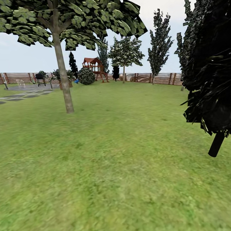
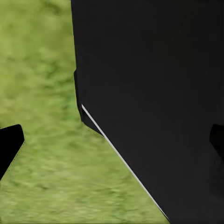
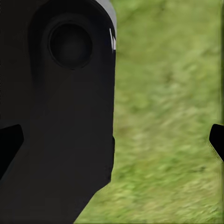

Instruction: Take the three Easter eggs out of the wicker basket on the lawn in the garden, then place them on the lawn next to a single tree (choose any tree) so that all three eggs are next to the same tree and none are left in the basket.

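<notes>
Both grippers — left (image 2: 112,140), right (image 3: 114,140) — gape, holding nothing, over bare lawn (image 1: 122,166).

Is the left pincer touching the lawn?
Apart. In the left wrist view the left pincer is open with nothing between its fingertips, and the lawn appears blurred, well beyond them.

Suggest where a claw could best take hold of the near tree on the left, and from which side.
Likely the bare trunk, low down and well below the crown. There it is thin, nearly straight and free of branches. Come in level from the open lawn side that faces the head camera, straddling the trunk. Whether it is thin enough to span cannot be told.
</notes>
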You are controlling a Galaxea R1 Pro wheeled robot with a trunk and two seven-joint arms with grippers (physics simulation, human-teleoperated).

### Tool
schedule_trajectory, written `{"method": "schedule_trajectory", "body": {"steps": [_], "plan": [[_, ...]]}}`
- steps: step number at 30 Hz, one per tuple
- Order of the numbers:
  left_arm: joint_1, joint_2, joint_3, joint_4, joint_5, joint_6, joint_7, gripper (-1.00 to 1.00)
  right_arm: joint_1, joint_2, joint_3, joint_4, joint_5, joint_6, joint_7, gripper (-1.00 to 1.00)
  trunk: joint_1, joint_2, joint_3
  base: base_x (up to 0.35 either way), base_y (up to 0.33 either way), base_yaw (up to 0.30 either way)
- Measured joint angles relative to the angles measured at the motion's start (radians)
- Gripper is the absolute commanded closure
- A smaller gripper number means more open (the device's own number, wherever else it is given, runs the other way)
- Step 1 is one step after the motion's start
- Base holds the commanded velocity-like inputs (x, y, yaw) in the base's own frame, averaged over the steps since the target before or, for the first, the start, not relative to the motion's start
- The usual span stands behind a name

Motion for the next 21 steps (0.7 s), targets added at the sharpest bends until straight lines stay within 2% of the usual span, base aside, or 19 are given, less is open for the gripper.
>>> {"method": "schedule_trajectory", "body": {"steps": [21], "plan": [[0.0, 0.0, 0.0, 0.0, 0.0, 0.0, 0.0, -1.0, 0.0, -0.001, 0.0, 0.0, 0.0, 0.0, 0.0, -1.0, 0.0, 0.0, 0.0, 0.336, 0.0, 0.0]]}}
